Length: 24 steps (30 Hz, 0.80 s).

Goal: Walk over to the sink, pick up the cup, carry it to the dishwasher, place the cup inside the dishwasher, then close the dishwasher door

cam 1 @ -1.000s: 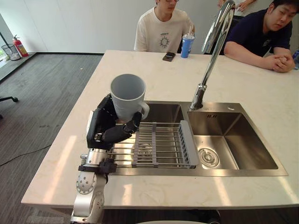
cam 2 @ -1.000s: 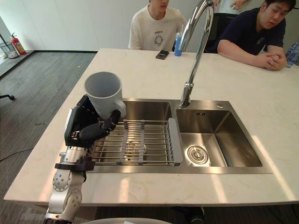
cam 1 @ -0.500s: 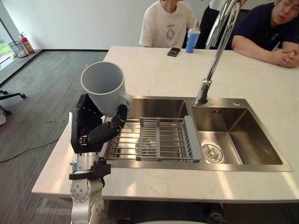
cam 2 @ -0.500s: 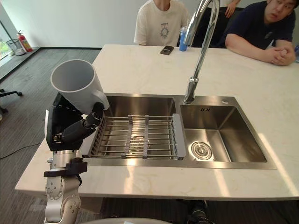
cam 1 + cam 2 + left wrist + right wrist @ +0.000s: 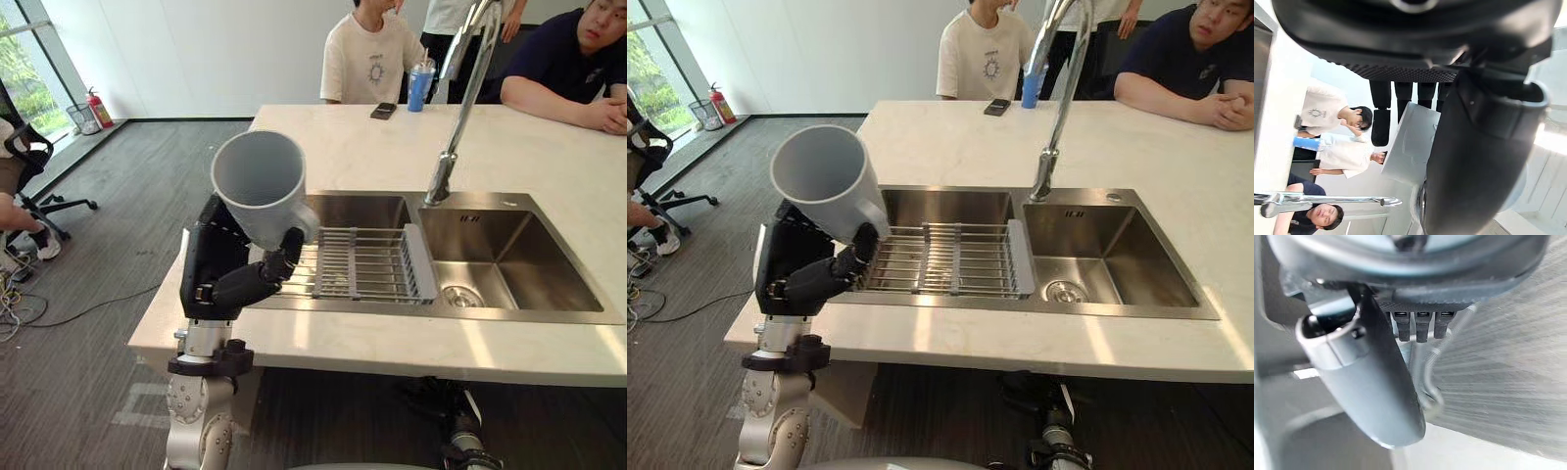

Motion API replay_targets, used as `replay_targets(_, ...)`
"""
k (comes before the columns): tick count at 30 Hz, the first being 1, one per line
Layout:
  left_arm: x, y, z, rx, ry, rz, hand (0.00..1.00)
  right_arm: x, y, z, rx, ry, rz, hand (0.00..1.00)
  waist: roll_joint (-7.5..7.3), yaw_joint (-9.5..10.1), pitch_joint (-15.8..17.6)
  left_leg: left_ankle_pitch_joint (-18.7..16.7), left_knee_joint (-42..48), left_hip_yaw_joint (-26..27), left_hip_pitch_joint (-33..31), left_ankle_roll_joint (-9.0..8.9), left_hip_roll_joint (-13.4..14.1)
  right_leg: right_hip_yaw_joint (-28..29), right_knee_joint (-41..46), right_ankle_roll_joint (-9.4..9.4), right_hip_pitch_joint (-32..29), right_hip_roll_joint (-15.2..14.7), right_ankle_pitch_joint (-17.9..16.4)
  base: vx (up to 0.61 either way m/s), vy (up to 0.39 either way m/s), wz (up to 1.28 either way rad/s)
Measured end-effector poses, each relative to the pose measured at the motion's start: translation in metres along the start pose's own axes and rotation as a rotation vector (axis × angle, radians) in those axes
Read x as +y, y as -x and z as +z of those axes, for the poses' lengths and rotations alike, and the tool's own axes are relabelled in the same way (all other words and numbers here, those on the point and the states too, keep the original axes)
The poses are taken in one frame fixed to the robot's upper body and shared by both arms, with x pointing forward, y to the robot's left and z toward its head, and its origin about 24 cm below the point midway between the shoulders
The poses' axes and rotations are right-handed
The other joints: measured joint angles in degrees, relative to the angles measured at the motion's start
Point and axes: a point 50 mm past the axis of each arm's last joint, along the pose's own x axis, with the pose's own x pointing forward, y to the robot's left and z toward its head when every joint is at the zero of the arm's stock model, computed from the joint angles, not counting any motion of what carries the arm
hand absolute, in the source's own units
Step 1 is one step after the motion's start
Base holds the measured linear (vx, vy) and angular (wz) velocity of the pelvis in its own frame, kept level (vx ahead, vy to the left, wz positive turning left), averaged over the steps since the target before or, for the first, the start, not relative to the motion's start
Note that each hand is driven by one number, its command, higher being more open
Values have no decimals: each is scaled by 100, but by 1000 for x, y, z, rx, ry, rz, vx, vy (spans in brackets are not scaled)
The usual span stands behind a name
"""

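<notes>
The whole picture has swung since half a second ago, so that is the camera moving: the counter point(image 5: 343, 147) now sits further off, with its near edge and the floor below it in sight. The cup point(image 5: 263, 191) is still up in the left hand point(image 5: 220, 269), off every surface, tilted with its open mouth up and leaning left. It hangs just in front of the sink point(image 5: 519, 264), at the left end by the rack point(image 5: 358, 264). The faucet point(image 5: 460, 108) rises behind.

An office chair point(image 5: 39, 166) has come into view at far left, and the fire extinguisher point(image 5: 95, 108) stands by the wall. The print on the white T-shirt point(image 5: 372, 64) is too small to read. A blue tumbler point(image 5: 420, 86) and a phone point(image 5: 383, 112) sit on the counter's far side.

The left wrist view brings it close: fingers point(image 5: 1381, 117) curled on the cup's pale wall, thumb clamping the other side. The right wrist view has the right hand point(image 5: 1371, 377) over grey floor, fingers loose, holding nothing.
</notes>
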Motion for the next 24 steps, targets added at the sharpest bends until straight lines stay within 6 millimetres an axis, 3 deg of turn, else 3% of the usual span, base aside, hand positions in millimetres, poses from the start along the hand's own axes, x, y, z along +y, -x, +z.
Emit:
replay_targets(2, 7, 6, -16, 80, -2, 46, 30, 5, 2, -9, 35, -12, 8, 90, -64, -67, -2, 115, -128, -25, 38, 153, -190, -29, -238, 84, 143, -128, 231, -26, 157, 16)
replay_targets(7, 11, 7, -17, 100, -17, 75, 30, 4, 3, -12, 46, -11, 16, 90, -96, -90, 7, 110, -102, -40, 64, 230, -295, -34, -472, 116, 309, -196, 409, -4, 70, 4)
replay_targets(14, 11, 5, -12, 75, -17, 123, 30, 10, 2, -11, 52, 41, 75, 90, -138, -85, 37, 52, -95, -342, 59, 222, -286, -165, -455, 52, 522, -174, 318, -27, -9, 18)
replay_targets(17, 13, 6, -12, 72, -20, 155, 30, 15, 1, -12, 57, 62, 109, 90, -185, 10, 52, 156, -127, -669, 7, 223, -314, -160, -459, -12, 653, -141, 128, 13, -34, 57)
replay_targets(20, 20, 9, -7, 57, -31, 203, 30, 22, -1, -9, 51, 76, 152, 90, -199, 68, 33, 322, -513, -957, -39, 230, -383, -424, -448, 59, 694, -148, 86, 44, -49, 69)
replay_targets(21, 21, 11, -5, 54, -34, 210, 30, 23, -2, -9, 50, 74, 154, 90, -211, 79, 29, 303, -605, -848, -43, 267, -352, -520, -449, 83, 704, -193, 94, 97, -26, 118)
replay_targets(22, 21, 13, -3, 55, -35, 202, 30, 24, -2, -10, 52, 64, 148, 90, -233, 61, 27, 294, -693, -222, -67, 346, -165, -814, -437, 128, 777, -259, 126, 121, 34, 137)
replay_targets(23, 20, 12, -4, 60, -30, 181, 30, 21, -2, -10, 55, 67, 136, 90, -283, 31, 53, 355, -484, 254, -165, 500, -15, -988, -399, 128, 851, -314, 126, 128, 61, 157)
replay_targets(24, 18, 12, -5, 65, -25, 162, 30, 18, -2, -11, 59, 72, 125, 90, -223, 30, 26, 482, -247, 593, -274, 689, 133, -1083, -340, 123, 902, -334, 123, 106, 105, 149)
